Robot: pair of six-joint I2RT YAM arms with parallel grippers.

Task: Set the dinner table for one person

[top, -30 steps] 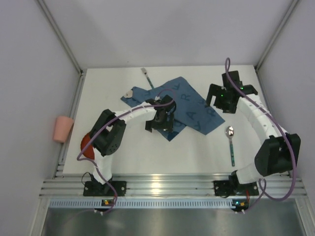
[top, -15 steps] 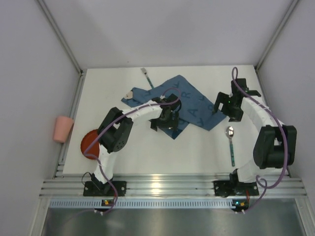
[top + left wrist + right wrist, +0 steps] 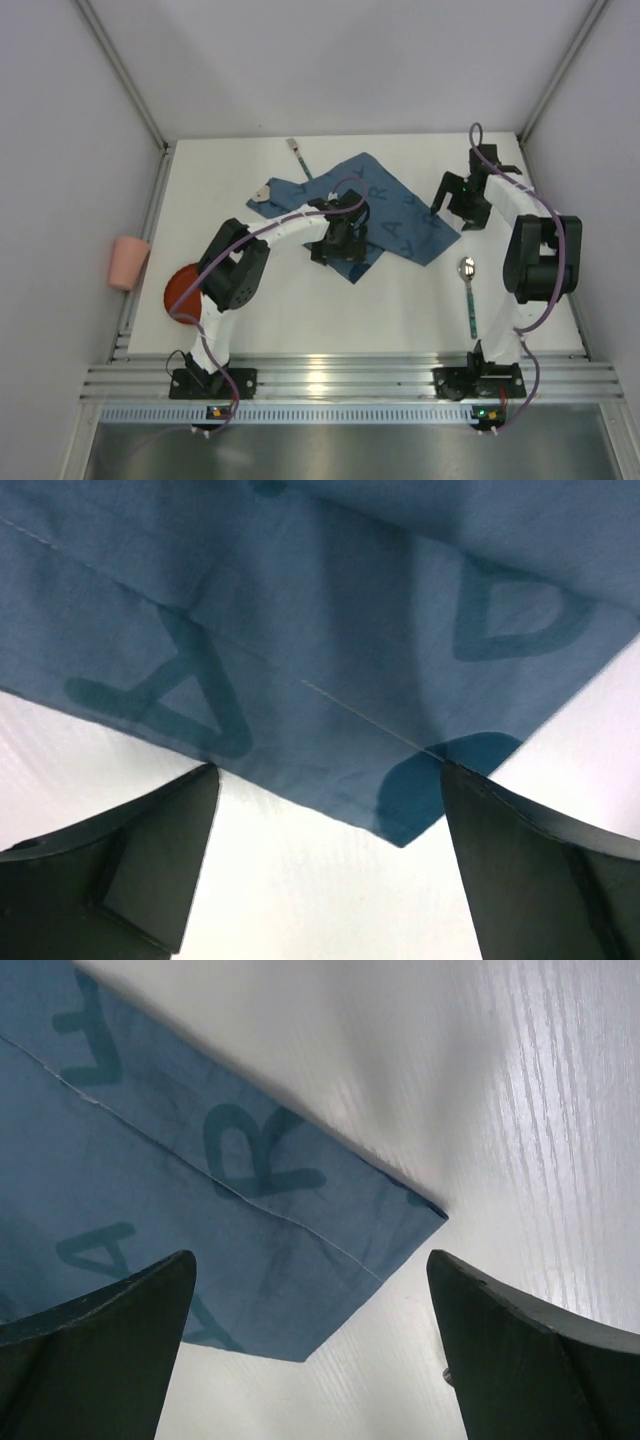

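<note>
The white dinner table carries a blue letter-printed cloth placemat, lying crooked at the middle back. My left gripper is open over the cloth's near corner, low above the table. My right gripper is open over the cloth's right corner. A spoon with a green handle lies on the table near the right arm. A fork lies at the back. A red plate sits at the left edge, partly under the left arm. A pink cup lies off the table's left rail.
A small pale round object rests at the cloth's left corner. Ribbed aluminium rails run along the near edge and the left side. Grey walls close in the back and both sides.
My right arm has swung toward the back right and lowered over the cloth's right corner. My left gripper has shifted slightly right along the cloth's near corner. The cloth lies about as flat as before.
</note>
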